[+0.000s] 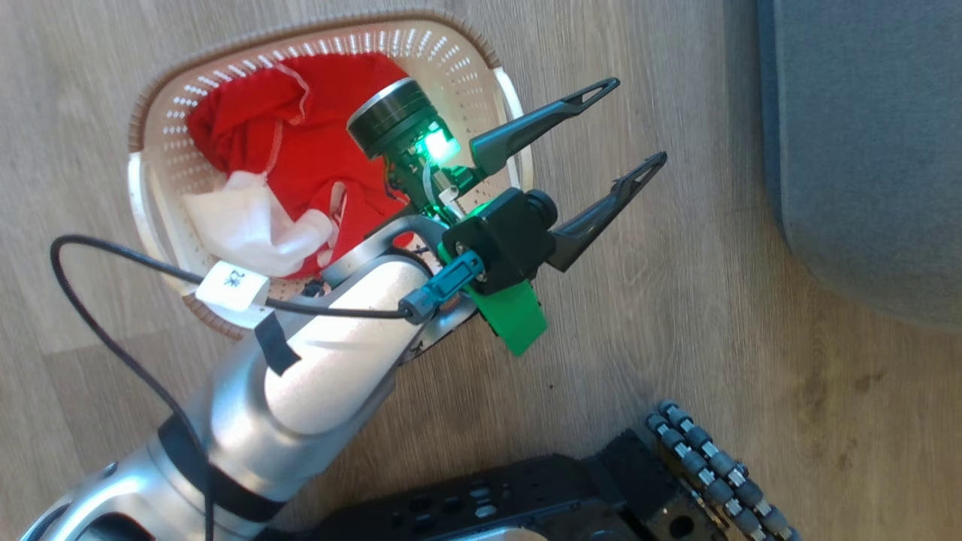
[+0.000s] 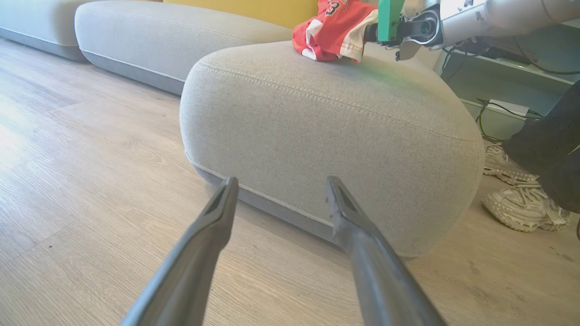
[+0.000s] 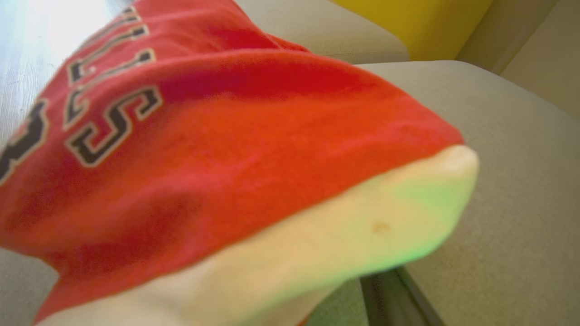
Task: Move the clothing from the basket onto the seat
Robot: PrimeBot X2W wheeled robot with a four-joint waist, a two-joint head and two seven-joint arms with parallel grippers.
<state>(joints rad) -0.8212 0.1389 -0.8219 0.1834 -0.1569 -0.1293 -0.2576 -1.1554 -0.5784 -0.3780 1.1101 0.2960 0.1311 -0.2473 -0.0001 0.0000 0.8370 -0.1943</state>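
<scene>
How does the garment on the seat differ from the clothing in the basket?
The jersey lies bunched on top of the grey seat; the clothing pile sits crumpled inside the cream basket on the floor. The jersey shows black lettering and a number; the clothing pile shows no print. Both are red with white parts.

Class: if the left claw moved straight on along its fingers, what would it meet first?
The left claw would probably meet the rounded side of the grey seat; bare floor lies between, though depth is unclear.
</scene>
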